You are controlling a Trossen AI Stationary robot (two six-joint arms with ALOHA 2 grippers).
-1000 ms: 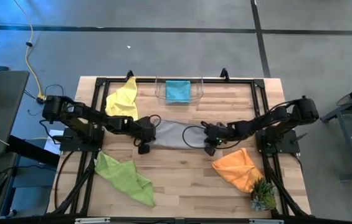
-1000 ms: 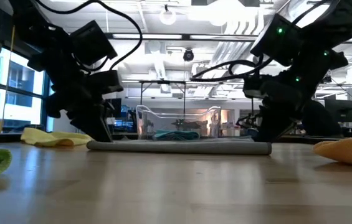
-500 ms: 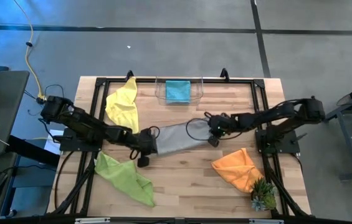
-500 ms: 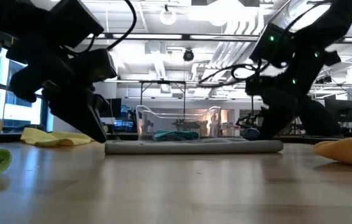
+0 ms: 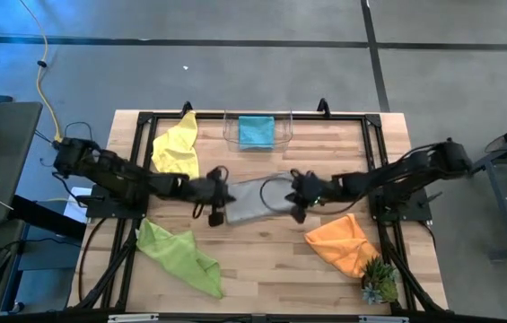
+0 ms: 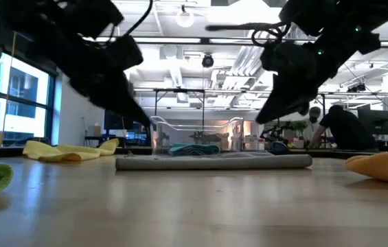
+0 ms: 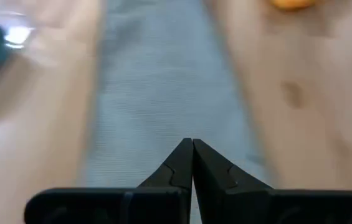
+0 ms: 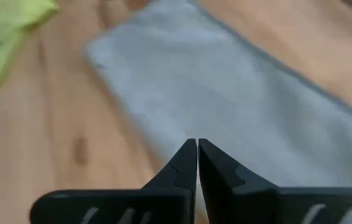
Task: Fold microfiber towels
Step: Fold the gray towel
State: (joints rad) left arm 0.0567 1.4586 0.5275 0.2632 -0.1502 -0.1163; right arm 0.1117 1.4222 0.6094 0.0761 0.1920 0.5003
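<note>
The grey towel lies folded into a flat strip at the table's middle; it also shows in the low view. My left gripper hangs shut over the strip's left end, clear of it in the low view and in its wrist view. My right gripper hangs shut over the right end, also clear. The yellow towel, lime green towel and orange towel lie crumpled around it. The teal towel lies in the bin.
A clear plastic bin stands at the far edge, middle. A small green spiky plant stands at the near right corner beside the orange towel. Bare wood shows in front of the grey towel. A person sits in the room behind the table.
Both grippers were down at the grey towel's two ends and have risen clear of it. The towel has slid a little toward the table's right edge and now lies flat and still.
</note>
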